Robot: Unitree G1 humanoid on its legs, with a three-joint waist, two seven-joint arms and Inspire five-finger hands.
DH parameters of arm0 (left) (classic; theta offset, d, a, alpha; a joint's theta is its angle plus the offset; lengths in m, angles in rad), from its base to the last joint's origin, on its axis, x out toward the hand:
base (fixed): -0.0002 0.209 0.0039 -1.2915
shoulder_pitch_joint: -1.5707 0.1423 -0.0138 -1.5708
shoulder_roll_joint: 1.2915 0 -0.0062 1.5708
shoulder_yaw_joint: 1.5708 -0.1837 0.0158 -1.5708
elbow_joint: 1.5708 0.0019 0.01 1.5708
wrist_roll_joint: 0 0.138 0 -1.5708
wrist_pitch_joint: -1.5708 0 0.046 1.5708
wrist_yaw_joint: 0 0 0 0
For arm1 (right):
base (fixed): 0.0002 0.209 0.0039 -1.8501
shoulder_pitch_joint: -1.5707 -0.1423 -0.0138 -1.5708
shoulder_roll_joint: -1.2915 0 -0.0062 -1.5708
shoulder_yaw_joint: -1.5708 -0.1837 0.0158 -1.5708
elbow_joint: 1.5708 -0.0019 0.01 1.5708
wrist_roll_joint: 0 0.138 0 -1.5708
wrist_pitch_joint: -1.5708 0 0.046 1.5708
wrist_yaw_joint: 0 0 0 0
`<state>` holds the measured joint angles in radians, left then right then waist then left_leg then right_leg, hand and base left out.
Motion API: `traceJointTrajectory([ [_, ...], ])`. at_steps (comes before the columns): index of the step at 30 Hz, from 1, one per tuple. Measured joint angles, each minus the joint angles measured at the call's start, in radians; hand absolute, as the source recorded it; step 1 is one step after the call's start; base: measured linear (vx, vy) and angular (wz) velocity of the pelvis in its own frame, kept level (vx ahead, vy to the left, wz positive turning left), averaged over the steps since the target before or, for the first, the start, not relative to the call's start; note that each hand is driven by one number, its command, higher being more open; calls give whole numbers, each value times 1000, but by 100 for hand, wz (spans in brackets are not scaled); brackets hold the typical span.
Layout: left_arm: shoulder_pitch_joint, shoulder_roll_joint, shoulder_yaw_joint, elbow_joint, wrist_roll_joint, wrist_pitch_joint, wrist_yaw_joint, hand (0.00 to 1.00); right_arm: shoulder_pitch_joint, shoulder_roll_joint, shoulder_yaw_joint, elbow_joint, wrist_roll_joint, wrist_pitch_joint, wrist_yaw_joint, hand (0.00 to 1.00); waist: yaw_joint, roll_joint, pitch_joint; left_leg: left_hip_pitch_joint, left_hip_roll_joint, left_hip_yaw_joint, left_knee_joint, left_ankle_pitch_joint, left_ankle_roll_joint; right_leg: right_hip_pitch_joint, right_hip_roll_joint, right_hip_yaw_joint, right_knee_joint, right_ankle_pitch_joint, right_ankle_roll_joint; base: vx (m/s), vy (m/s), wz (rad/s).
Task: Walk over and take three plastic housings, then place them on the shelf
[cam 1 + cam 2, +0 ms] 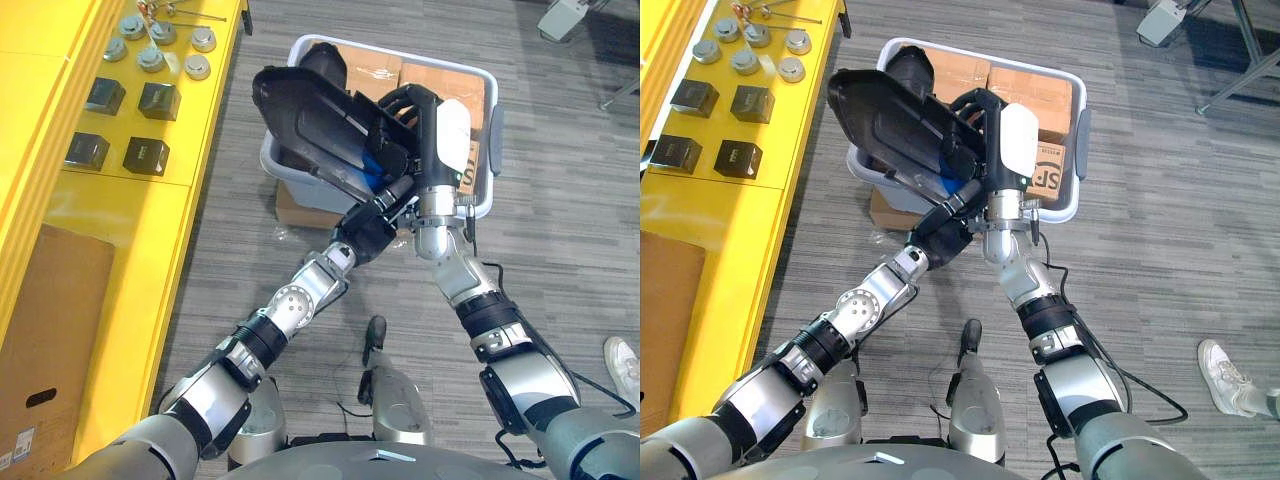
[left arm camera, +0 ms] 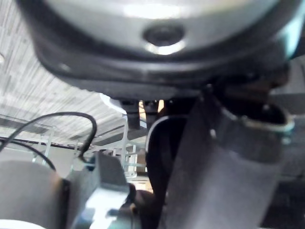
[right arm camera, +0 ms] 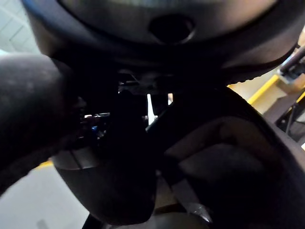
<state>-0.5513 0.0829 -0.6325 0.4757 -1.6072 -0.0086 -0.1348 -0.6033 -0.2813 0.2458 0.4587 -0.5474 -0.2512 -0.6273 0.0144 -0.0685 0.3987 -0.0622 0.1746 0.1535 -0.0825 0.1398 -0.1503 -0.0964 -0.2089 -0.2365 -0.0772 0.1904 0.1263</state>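
1. Right hand (image 1: pixel 428 140), dark with a white thumb cover, is raised over the grey bin (image 1: pixel 395 52). Its fingers (image 1: pixel 398 100) are curled over the right edge of a large black plastic housing (image 1: pixel 310 115), gripping it.
2. That housing, a broad shell with a raised rim, is tilted and held up above the bin's left half, clear of what lies inside.
3. Left hand (image 1: pixel 372 228) reaches up from below, against the housing's underside just over the bin's near wall. Its fingers are tucked under the shell, so I cannot tell whether they grasp it or only prop it up.
4. Brown cardboard boxes (image 1: pixel 445 82) lie inside the bin, at its far and right sides.
5. A flat carton (image 1: pixel 295 212) pokes out on the floor at the bin's near left corner.
6. To the left of the bin stands a yellow shelf (image 1: pixel 120 200), near but apart from it. On it sit four small black blocks (image 1: pixel 146 155) and, farther back, a cluster of round silver parts (image 1: pixel 197 66).
7. A person's pale shoe (image 1: pixel 624 362) shows on the floor, well to the right of the bin and nearer the robot.
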Motion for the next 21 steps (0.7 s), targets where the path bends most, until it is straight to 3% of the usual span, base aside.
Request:
traceJointTrajectory([
  [15,48,3,-9,-8,16,-21,9,0,26,18,20,-6,-25,-12,9,0,13,5,-20,0,-2,-2,10,-8,-3,2,-2,3,0,-5,3,0,-2,0],
  [21,63,5,-9,-8,93,-35,8,0,63,18,18,-17,-25,-26,7,0,13,15,-38,3,-4,-3,11,-11,-3,7,-5,1,0,-8,6,0,0,0],
])
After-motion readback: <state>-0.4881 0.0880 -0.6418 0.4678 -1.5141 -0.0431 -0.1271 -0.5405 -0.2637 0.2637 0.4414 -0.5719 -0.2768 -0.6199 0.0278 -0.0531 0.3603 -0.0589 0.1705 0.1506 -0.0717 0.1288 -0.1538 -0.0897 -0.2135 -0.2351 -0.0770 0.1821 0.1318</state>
